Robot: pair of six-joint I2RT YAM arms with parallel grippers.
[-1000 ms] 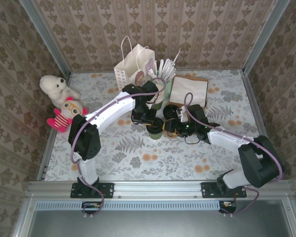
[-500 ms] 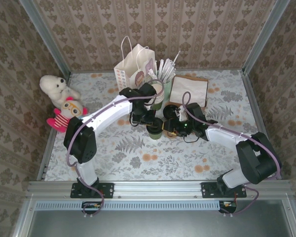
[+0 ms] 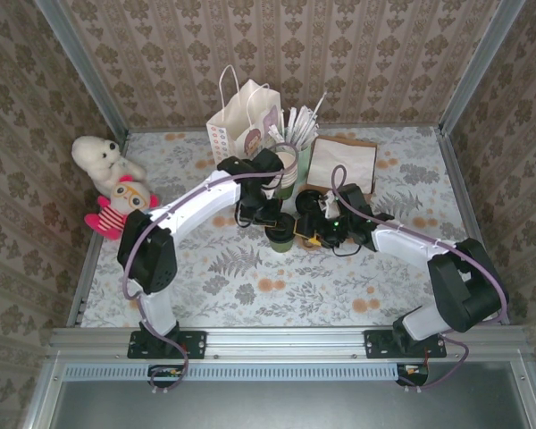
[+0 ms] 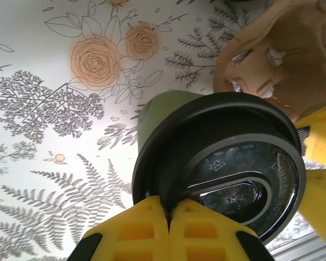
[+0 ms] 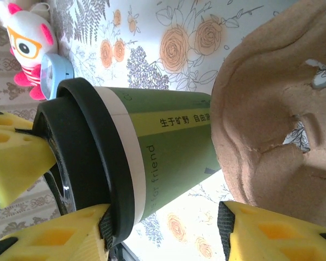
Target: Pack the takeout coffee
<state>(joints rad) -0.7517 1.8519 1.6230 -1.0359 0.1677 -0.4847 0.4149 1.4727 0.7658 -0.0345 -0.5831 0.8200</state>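
Left wrist shot: left gripper pinched tight on the lid rim of the coffee, which stands on the table right beside the carrier. Right gripper is part open beside it, can't tell if either finger touches. From above, most of it shows between the grippers.

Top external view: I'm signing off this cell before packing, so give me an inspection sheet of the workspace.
Surface: floral table, flat.
Job's things: takeout coffee upright, lid on; white paper bag standing at back.
Clutter: plush toys at left; straws and napkins near bag; pulp carrier beside cup.
Tools: left tool shut on lid rim; right tool part open beside cup.
Cables: purple cables along both arms.
Surroundings: wallpapered walls, metal frame.
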